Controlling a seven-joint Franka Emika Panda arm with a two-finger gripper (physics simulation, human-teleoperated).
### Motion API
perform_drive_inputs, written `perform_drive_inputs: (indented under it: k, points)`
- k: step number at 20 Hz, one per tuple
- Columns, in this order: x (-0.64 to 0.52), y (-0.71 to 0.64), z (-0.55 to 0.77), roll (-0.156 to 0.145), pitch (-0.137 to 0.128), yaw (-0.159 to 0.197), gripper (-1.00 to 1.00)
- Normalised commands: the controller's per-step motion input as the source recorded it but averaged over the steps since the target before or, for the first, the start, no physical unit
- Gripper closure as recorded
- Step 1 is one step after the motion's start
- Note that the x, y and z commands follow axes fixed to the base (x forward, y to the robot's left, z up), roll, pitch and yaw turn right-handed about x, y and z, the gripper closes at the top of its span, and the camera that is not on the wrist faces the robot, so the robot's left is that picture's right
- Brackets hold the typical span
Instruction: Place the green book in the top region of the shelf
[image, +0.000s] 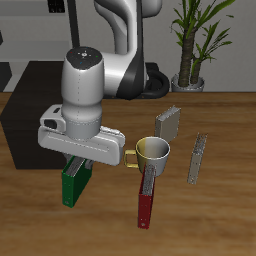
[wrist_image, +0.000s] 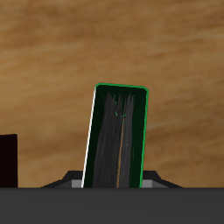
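Note:
The green book (image: 74, 186) stands upright on its end on the table, just in front of the black shelf (image: 35, 100). My gripper (image: 78, 167) is straight above it, with its fingers down over the book's upper end. In the wrist view the green book (wrist_image: 116, 136) runs up between the grey finger bases (wrist_image: 75, 181), which sit close against its two sides. The gripper looks shut on the book. The shelf's top is bare and higher than the book.
A yellow and white mug (image: 152, 150) stands beside the gripper. A dark red book (image: 147, 196) stands in front of it. Two grey books (image: 170, 124) (image: 197, 158) stand farther along. A potted plant (image: 190, 78) is at the back.

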Motion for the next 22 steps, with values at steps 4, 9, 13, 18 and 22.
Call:
perform_drive_inputs:
  k: [4,9,13,18,22]
  points:
    - [-0.52,0.19,0.66,0.012,-0.103,0.03,1.0]
    - [-0.36,-0.05,0.48,0.004,-0.078,-0.009,1.0]
    - [-0.44,0.03,0.27,-0.014,-0.045,-0.038,1.0]
    - [-0.5,-0.07,0.26,0.008,-0.056,0.009,1.0]
    - [-0.5,-0.06,0.2,0.007,-0.044,0.035,1.0]
